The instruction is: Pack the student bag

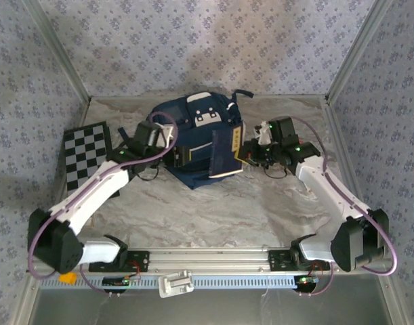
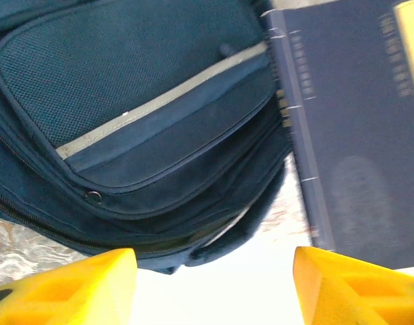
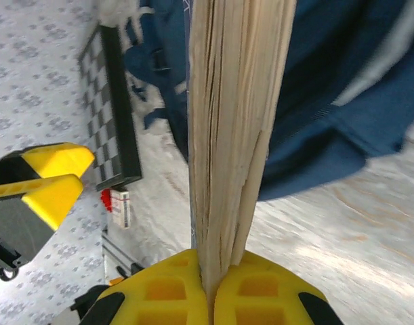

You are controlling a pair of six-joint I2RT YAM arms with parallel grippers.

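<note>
Jaws, left gripper [image 2: 213,265]: released. The two yellow fingers [image 2: 85,288] stand wide apart at the lower edge of the left wrist view, with nothing between them.

Jaws, right gripper [image 3: 212,263]: clenched on a navy booklet [image 1: 225,152]. In the right wrist view the yellow pads meet on the booklet's cream page edge, which runs straight up from the grip.

Position of the student bag [image 1: 193,115]:
- It lies on the marbled table [image 1: 213,210], at the middle towards the rear wall.
- Its white patch and buckles face up at the far end, and its front pocket faces the arms.
- The left gripper sits close at the bag's front left side. In the left wrist view the pocket with the light stripe lies directly ahead of the open jaws, not between them.
- The right gripper sits just off the bag's right side. The bag's blue fabric lies behind the held booklet.

Position of the booklet: it stands tilted between the two grippers, over the bag's front right part, with its yellow label showing. Whether it touches the bag cannot be told.

A checkerboard panel [image 1: 85,154] lies at the left edge of the table, well apart from the bag.
</note>
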